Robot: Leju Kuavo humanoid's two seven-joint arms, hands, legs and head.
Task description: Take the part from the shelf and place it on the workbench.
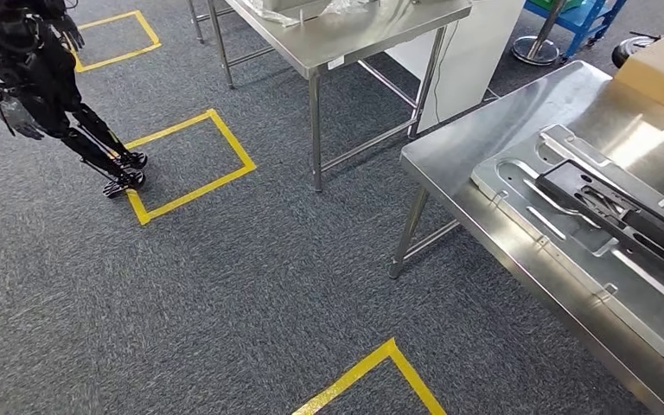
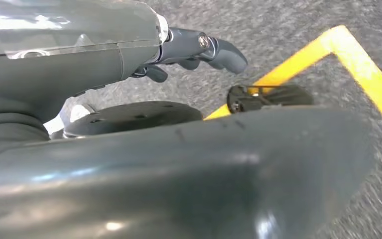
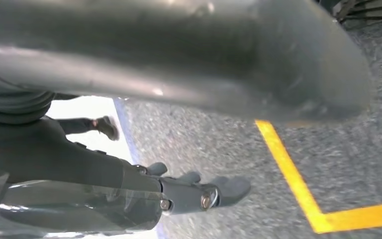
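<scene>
Both hands empty, left hand [image 2: 199, 50] and right hand [image 3: 199, 194] hanging with fingers loosely apart over carpet; workbench [image 1: 450, 151] in sight, part pickup apparently not done.

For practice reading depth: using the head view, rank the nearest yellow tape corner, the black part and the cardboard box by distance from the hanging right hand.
From the right hand, hanging low over the floor, likely order:
1. Yellow tape corner, on the floor, bottom centre.
2. Black part, on the workbench at right.
3. Cardboard box, at the workbench's far end.
</scene>
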